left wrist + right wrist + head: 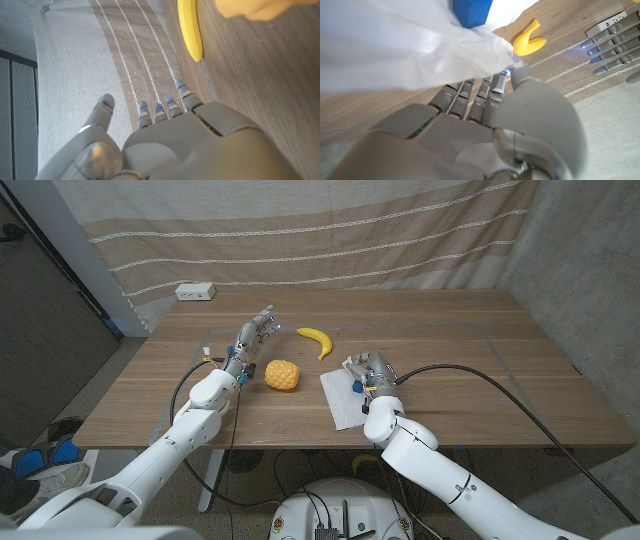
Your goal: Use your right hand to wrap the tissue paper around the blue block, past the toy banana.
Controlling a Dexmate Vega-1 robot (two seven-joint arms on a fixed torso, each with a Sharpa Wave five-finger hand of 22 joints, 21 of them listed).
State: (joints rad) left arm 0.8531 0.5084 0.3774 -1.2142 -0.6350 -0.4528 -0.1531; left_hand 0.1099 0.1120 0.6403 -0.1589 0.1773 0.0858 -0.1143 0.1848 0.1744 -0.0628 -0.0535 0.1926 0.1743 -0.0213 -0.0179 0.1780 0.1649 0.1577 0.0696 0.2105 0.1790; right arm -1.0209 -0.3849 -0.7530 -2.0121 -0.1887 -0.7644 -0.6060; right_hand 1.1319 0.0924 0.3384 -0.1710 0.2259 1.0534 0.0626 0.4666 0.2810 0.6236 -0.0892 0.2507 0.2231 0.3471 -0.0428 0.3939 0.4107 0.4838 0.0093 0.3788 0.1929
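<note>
Two hands are over the bench (480, 400). The left hand (252, 332) hangs spread and holds nothing, with the pineapple (281, 375) just beside it and the banana (317, 339) beyond its fingertips. Further right, the right hand (366, 372) pinches an edge of the tissue (340, 400), lifted over the block (472, 11), which sits just ahead of the fingers. To fold well, I judge it should keep the pinch firm and draw the sheet slowly across the block towards the banana, without tearing. No writing is readable.

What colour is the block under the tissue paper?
Blue; the block shows best in the right wrist view, beside the white tissue paper.
</note>
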